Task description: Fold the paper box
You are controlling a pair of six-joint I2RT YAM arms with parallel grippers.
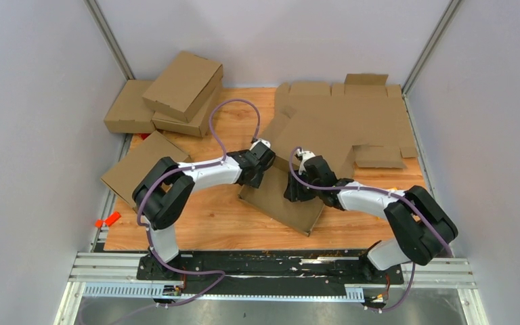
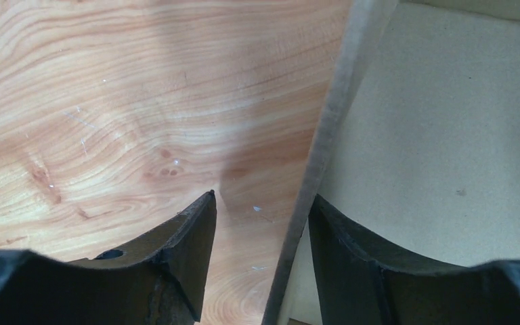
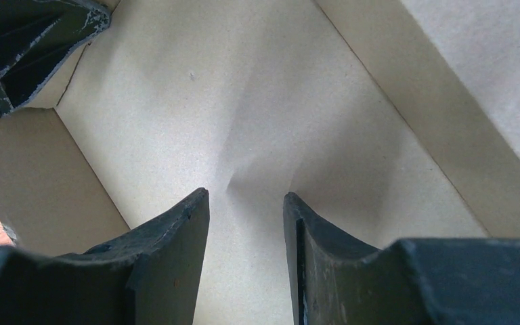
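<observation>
The paper box (image 1: 281, 203) lies partly folded mid-table, a shallow brown cardboard tray with raised walls. My left gripper (image 1: 257, 181) straddles its left wall. In the left wrist view the jaws (image 2: 263, 196) are open, the wall's edge (image 2: 325, 135) stands between them against the right finger, and the left finger is over bare wood. My right gripper (image 1: 291, 193) is inside the box. In the right wrist view it (image 3: 245, 193) is open and empty, fingertips down at the box floor (image 3: 244, 88). The left gripper's finger (image 3: 20, 47) shows at the top left there.
Flat die-cut cardboard sheets (image 1: 352, 115) lie at the back right. Folded brown boxes are stacked at the back left (image 1: 183, 84), with another (image 1: 142, 166) by the left arm. A small red object (image 1: 108, 220) lies off the board's left edge. Grey walls enclose the wooden table (image 1: 210, 223).
</observation>
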